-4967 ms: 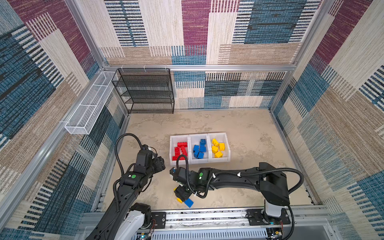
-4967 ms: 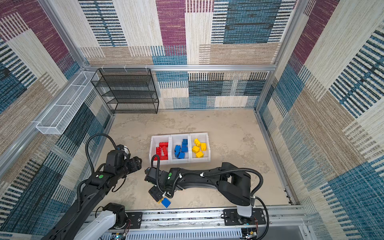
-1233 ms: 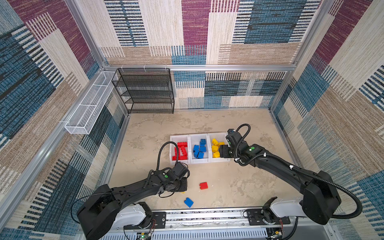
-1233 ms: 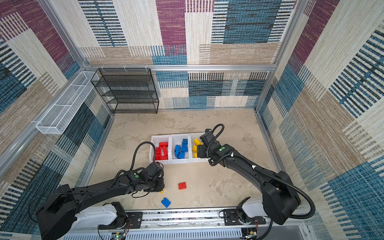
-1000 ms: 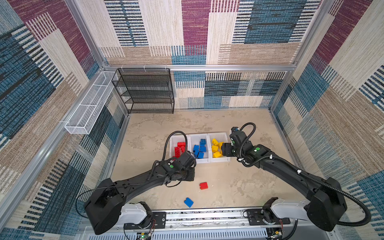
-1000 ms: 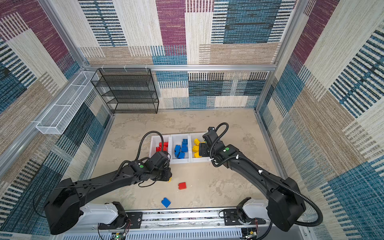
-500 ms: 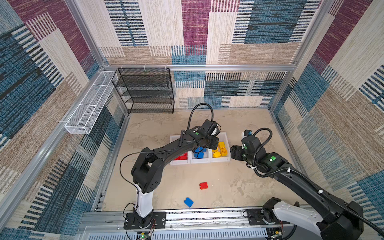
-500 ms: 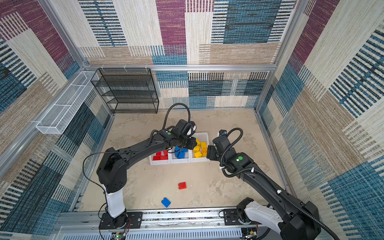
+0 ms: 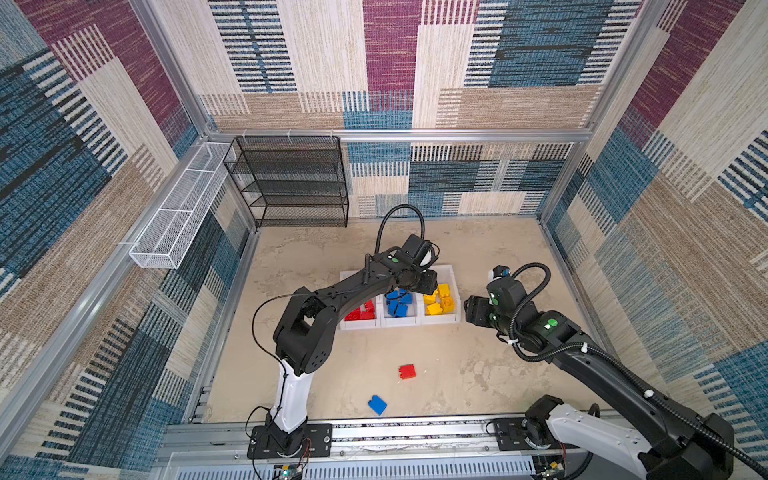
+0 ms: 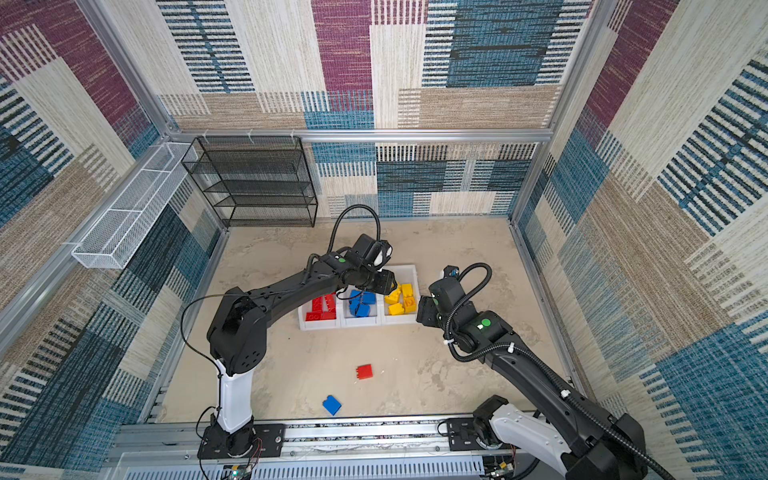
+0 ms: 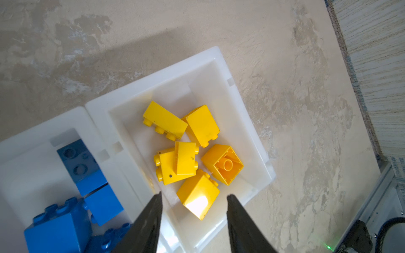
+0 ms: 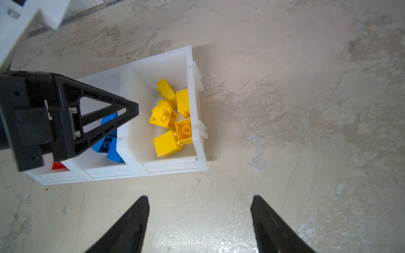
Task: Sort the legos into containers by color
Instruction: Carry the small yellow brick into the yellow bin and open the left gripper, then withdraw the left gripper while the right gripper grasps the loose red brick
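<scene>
left gripper (image 11: pixel 194 195): hovering over the yellow bin, jaws narrowly parted, gripping nothing; one yellow brick right under the tips, apparently lying loose, though hard to be sure from this angle.
right gripper (image 12: pixel 199 197): jaws spread wide, empty, above bare floor (image 12: pixel 306 109) at 3 o'clock of the bins.
bins (image 9: pixel 401 323): three white ones joined in a row, mid-floor in both top views.
red bricks (image 9: pixel 360 312): in the 9 o'clock bin.
blue bricks (image 9: pixel 399 303): in the middle bin, partly hidden by the left arm.
yellow bricks (image 11: pixel 175 163): in the 3 o'clock bin, six or so, jumbled, one upside down.
loose red brick (image 9: pixel 407 371): out on the floor, well apart from the bins, at their 6 o'clock.
loose blue brick (image 9: pixel 377 404): on the floor too, near the red one at its 7 o'clock.
</scene>
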